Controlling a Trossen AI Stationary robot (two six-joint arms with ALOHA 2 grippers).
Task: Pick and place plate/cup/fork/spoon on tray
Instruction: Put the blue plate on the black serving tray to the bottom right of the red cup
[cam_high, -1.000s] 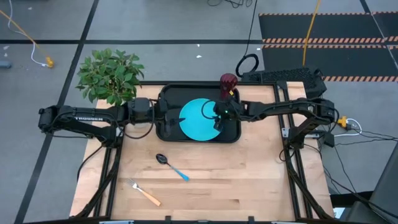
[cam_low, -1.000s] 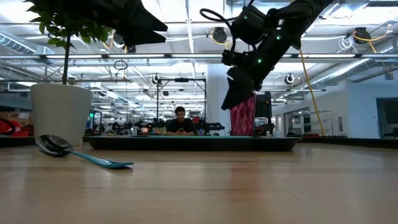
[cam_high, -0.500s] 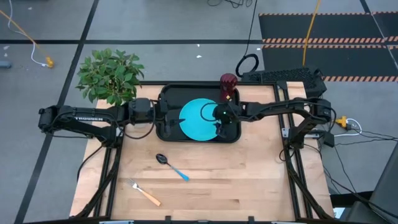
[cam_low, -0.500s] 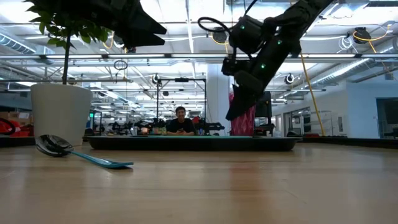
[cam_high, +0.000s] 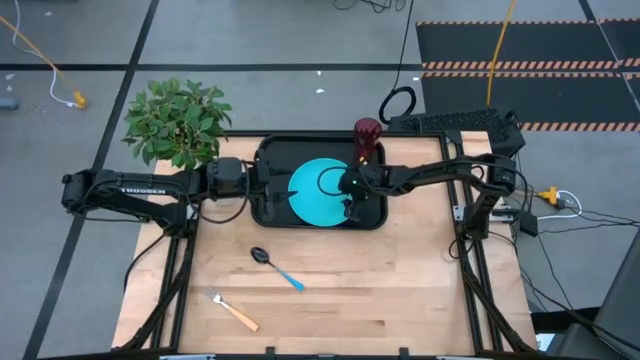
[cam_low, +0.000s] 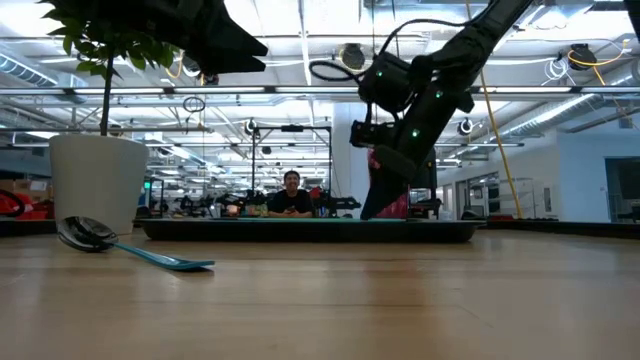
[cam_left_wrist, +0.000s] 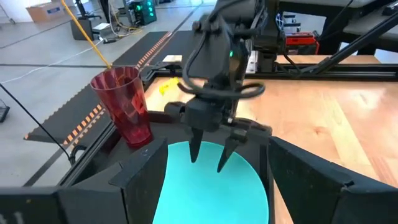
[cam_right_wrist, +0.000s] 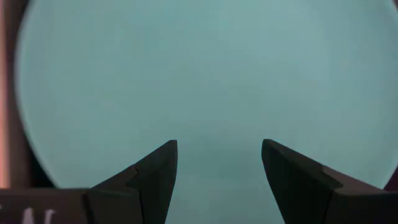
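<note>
Right gripper (cam_left_wrist: 210, 158) hangs fingers spread, empty, over the plate (cam_high: 318, 192) on the tray (cam_high: 268, 215), left gripper (cam_high: 262, 186) spread at its left rim; plate looks next, with the right gripper going down to it.

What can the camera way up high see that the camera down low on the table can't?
Only the high view shows the fork lying near the table's front edge, and the turquoise plate in the black tray.

Only the low view shows the room behind the table, with a person sitting far off.

Both show the spoon, the red cup at the tray's far right corner, the plant, and the right tool, open and empty, pointing down over the plate.
</note>
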